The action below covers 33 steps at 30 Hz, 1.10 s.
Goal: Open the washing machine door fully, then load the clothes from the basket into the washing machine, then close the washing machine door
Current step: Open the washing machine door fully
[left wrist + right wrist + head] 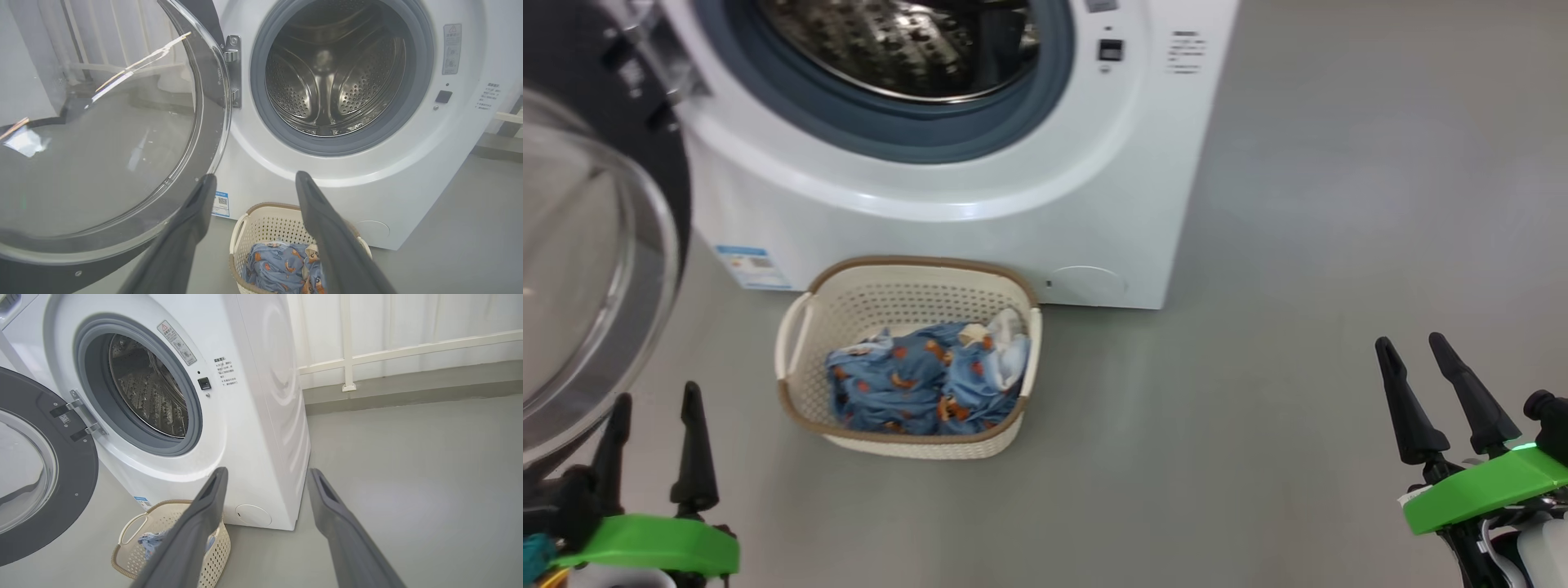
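Both pincers are released and hold nothing. The left gripper [656,398] sits low, just in front of the door [572,286]. The right gripper [1411,343] hangs well apart from it, over bare floor [1298,245].

The door is swung out to the left on its hinge, so the drum [331,81] lies open. The door looks stiff and heavy, with breakable glass at its centre, so I would push it at the black rim.

The clothes [923,384] lie bunched in the basket [890,302], toward its right side. The basket stands on the floor just in front of the washer [947,237], below the opening.

The clothes look light, limp and not slippery. They will likely drape and trail when lifted rather than keep any shape. The best hold seems to be a raised fold at the top of the heap, near the cream piece, pinched deep enough to catch several layers. The basket looks light and may slide or rise with the cloth if a finger snags its holes. A trailing end could catch on the grey seal [1045,98].

The floor is smooth, grey and level. In the right wrist view a pale wall with a white rail [347,343] stands behind the washer.
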Tool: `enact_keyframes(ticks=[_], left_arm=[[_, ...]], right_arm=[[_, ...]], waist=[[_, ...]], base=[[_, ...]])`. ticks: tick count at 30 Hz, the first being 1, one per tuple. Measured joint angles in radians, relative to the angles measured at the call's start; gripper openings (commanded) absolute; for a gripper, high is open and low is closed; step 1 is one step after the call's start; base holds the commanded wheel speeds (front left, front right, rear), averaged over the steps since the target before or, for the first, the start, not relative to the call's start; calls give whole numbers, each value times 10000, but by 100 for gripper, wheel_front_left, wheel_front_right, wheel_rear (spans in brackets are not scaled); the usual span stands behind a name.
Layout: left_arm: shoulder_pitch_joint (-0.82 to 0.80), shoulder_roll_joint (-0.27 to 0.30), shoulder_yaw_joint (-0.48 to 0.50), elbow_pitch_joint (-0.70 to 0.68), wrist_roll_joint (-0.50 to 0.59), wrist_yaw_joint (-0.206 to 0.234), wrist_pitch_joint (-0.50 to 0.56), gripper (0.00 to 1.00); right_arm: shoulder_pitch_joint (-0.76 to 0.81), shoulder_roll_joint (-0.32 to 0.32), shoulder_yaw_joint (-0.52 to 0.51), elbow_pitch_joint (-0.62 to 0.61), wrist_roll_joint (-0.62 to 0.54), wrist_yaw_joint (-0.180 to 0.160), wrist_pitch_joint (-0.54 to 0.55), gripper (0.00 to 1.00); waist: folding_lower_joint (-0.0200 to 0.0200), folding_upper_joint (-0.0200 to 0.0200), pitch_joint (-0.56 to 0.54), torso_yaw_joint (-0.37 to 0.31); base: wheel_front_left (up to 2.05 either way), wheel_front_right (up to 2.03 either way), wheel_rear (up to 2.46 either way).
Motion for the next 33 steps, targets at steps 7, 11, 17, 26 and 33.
enact_keyframes(ticks=[7,11,17,26,33], left_arm=[[81,25,-685,-10,-209,0,0,100],[189,98,-1045,-13,-244,0,0,100],[222,198,-1275,-27,-412,0,0,100],[246,226,-1321,-138,-424,0,0,100],[247,232,-1325,-249,-422,0,0,100]], right_arm=[[6,44,-77,2,-2,0,0,100],[11,90,-117,-2,-2,0,0,100],[38,121,-247,-6,-2,0,0,100],[233,263,-443,-21,-4,0,0,100],[232,337,-506,-46,-4,0,0,100]], waist=[[0,0,-85,-769],[0,0,-118,-1206],[0,0,-138,-1747],[0,0,-162,-2183],[0,0,-65,-2153]], base=[[0,0,0],[0,0,0],[0,0,0],[0,0,0],[0,0,0]])
